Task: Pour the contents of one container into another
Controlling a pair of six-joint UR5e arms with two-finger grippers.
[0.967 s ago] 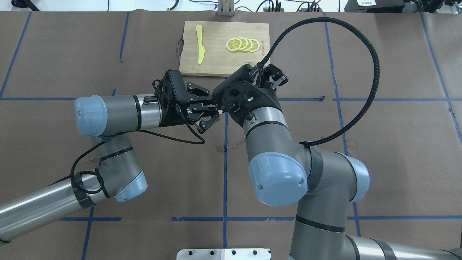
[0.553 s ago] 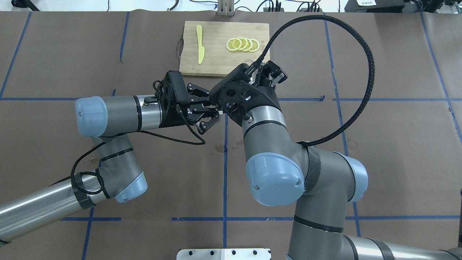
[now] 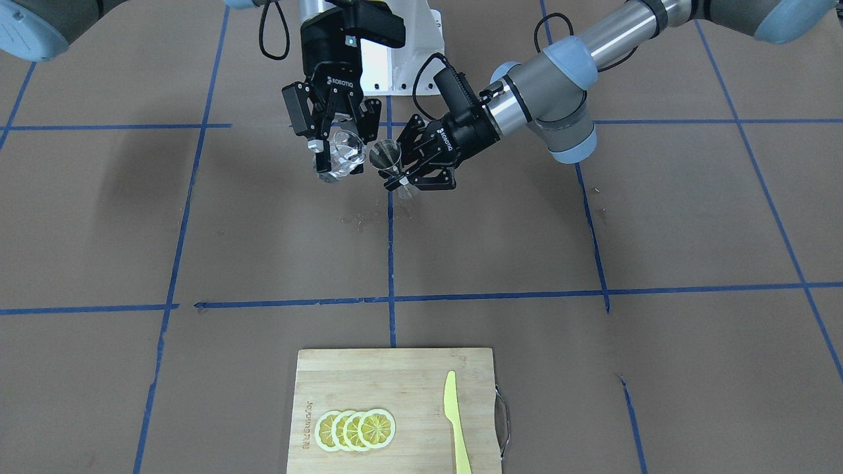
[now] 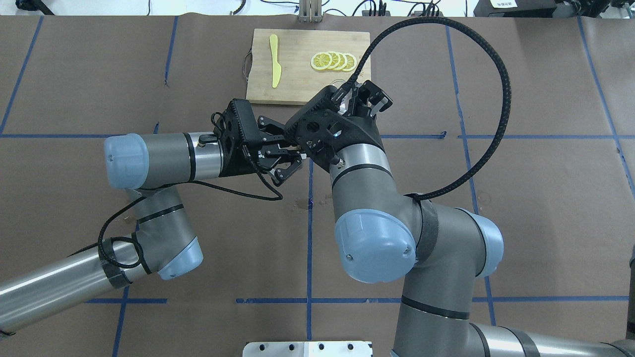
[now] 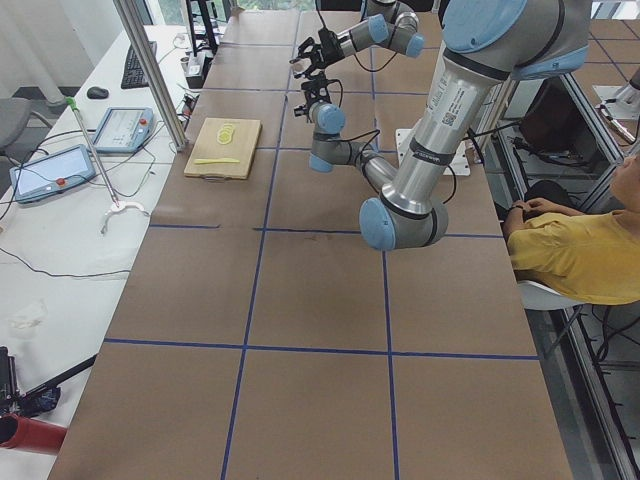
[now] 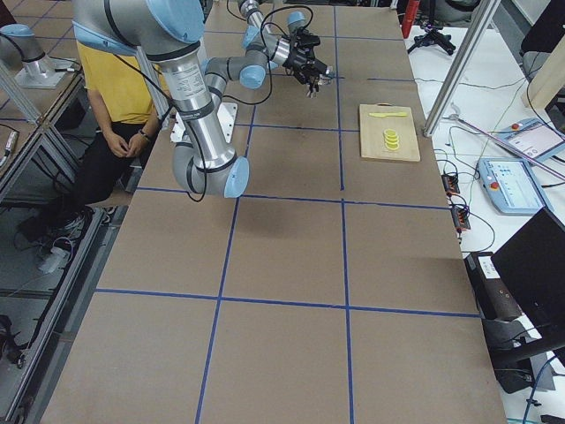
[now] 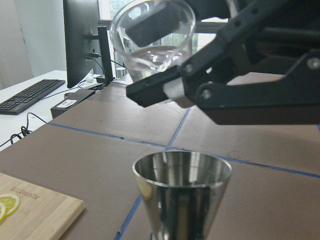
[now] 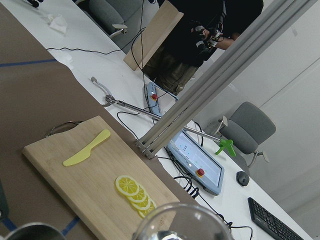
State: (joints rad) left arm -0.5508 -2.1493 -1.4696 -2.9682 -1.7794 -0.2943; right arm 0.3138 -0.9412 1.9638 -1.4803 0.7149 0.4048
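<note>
Front-facing view: my right gripper (image 3: pixel 337 162) clamps the glass cup (image 3: pixel 346 157), tilted just beside the jigger (image 3: pixel 386 157). The left gripper (image 3: pixel 409 176) grasps the jigger mouth-up, ready to catch the pour.

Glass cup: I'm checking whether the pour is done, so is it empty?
Not empty. The left wrist view shows clear liquid pooled in the glass cup; no stream falls toward the jigger.

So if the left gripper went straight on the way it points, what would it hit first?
Most likely the bare table top, passing below the right gripper and its glass cup, though depth is unclear.
</note>
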